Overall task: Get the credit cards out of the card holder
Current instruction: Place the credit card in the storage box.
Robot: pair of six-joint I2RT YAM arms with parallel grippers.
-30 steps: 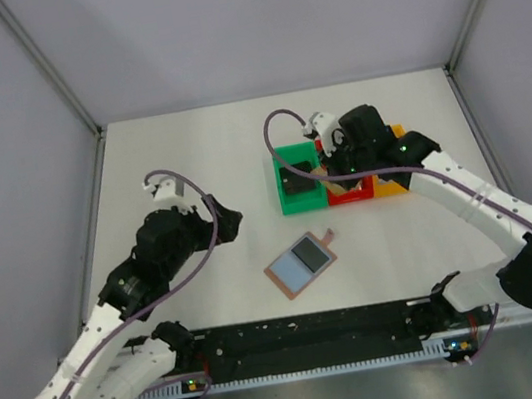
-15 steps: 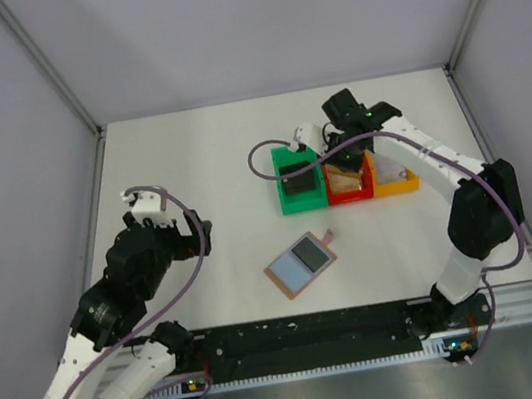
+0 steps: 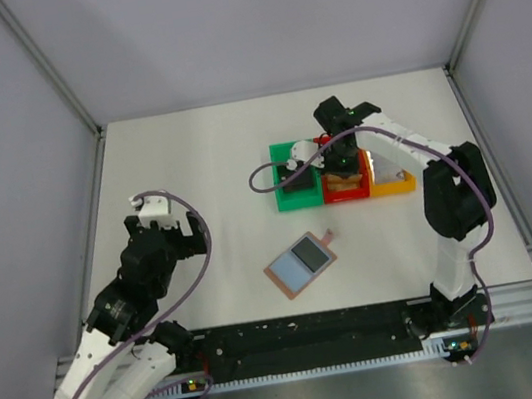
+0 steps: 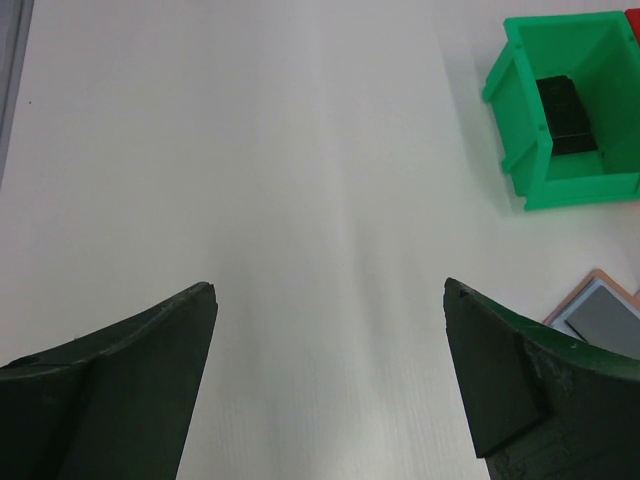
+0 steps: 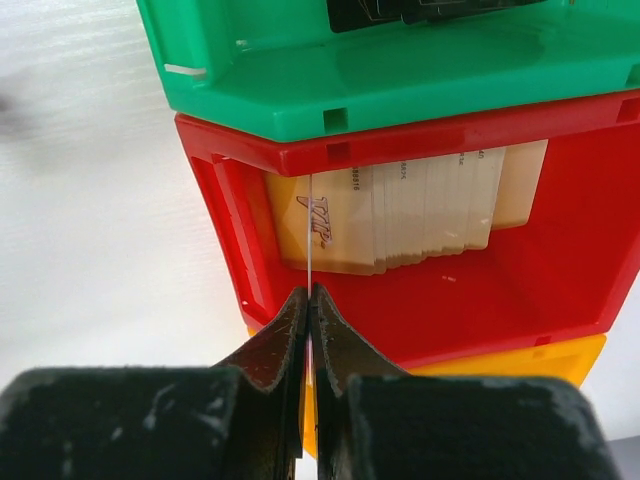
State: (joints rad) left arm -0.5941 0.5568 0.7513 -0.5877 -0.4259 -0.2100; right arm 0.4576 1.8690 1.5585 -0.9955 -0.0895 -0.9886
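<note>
Swung right gripper [image 5: 310,295] over red bin [image 5: 225,215], pinching card [image 5: 310,230] edge-on | pulled left gripper [image 4: 330,290] back, gaping | card holder [image 3: 301,263] to its right, diagonal

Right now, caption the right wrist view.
Right gripper shut on a thin card, edge-on, over stacked cards in the red bin.

Overhead, wrists — green bin [image 4: 575,190] seemingly shared

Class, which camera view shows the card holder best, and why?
The top external view: the card holder lies open, entirely in frame. The left wrist view catches only one corner at its right edge; the right wrist view shows none of it.
</note>
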